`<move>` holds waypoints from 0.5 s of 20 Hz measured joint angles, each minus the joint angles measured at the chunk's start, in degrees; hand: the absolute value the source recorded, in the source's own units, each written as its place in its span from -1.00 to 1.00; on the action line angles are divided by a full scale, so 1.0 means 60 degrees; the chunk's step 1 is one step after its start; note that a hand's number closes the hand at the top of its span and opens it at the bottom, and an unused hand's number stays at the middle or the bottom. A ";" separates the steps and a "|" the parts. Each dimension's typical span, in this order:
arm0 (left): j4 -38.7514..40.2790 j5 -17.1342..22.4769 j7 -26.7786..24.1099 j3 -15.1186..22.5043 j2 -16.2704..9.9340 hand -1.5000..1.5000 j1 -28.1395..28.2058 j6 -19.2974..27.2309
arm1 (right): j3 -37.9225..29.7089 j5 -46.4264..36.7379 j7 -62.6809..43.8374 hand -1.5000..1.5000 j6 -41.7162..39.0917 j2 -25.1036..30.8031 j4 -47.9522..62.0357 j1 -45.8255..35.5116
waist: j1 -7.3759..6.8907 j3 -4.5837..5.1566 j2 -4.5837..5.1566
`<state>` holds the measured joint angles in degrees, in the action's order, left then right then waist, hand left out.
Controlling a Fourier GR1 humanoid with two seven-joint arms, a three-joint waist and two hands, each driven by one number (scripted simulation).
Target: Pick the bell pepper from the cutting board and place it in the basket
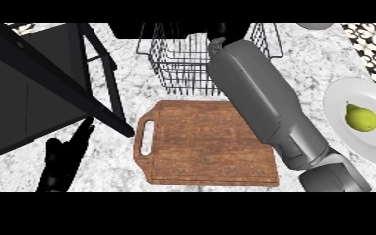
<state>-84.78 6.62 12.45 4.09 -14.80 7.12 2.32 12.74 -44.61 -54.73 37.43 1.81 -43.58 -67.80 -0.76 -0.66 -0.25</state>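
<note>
The wooden cutting board (209, 144) lies in the middle of the counter with nothing on it. No bell pepper shows anywhere. Behind the board stands the wire basket (170, 64); what it holds is hidden by my right forearm, which stretches from the lower right across the board's corner to over it. My right hand (219, 34) is a dark shape above the basket's middle, cut off by the view's top edge. My left hand (64, 154) rests at the lower left with straight fingers, left of the board.
A white plate (339, 99) with a yellow-green pear (360, 117) sits at the right edge. A black frame (70, 79) with slanted bars fills the left side, reaching close to the board's handle. A grey rounded object (316, 26) peeks in at the top right.
</note>
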 measured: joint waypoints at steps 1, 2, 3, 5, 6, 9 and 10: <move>0.0060 0.0034 0.0025 -0.0039 -0.0020 0.00 -0.0026 -0.0050 | 0.0046 -0.0027 0.0008 -1.00 -0.0168 0.0063 -0.0015 0.0032 | 0.0033 -0.0003 -0.0007; 0.0016 0.0074 0.0066 -0.0088 -0.0047 0.00 0.0016 -0.0076 | 0.0128 -0.0120 0.0000 -1.00 -0.0269 0.0097 -0.0043 0.0093 | 0.0050 -0.0001 -0.0016; 0.0015 0.0076 0.0037 -0.0110 -0.0032 0.00 0.0046 -0.0078 | 0.0175 -0.0184 0.0035 -1.00 -0.0344 0.0180 -0.0082 0.0179 | 0.0065 -0.0003 -0.0022; -0.0165 0.0047 0.0052 -0.0134 -0.0062 0.00 0.0192 -0.0079 | 0.0170 -0.0221 0.0154 -1.00 -0.0467 0.0306 -0.0161 0.0229 | 0.0059 -0.0009 -0.0026; -0.0161 0.0007 0.0049 -0.0133 -0.0038 0.00 0.0191 -0.0056 | 0.0154 -0.0235 0.0223 -1.00 -0.0497 0.0343 -0.0222 0.0245 | 0.0061 -0.0011 -0.0025; -0.0141 -0.0036 0.0076 -0.0160 0.0017 0.00 0.0195 -0.0039 | 0.0164 -0.0354 0.0296 -1.00 -0.0571 0.0375 -0.0556 0.0465 | 0.0094 -0.0002 -0.0030; -0.0086 -0.0054 0.0065 -0.0163 0.0062 0.00 0.0155 -0.0023 | 0.0128 -0.0393 0.0314 -1.00 -0.0565 0.0409 -0.0677 0.0525 | 0.0104 -0.0003 -0.0031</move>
<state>-85.30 6.30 12.85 3.12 -14.43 8.05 2.19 13.51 -46.97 -52.84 34.04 4.27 -47.64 -64.65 -0.13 -0.68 -0.43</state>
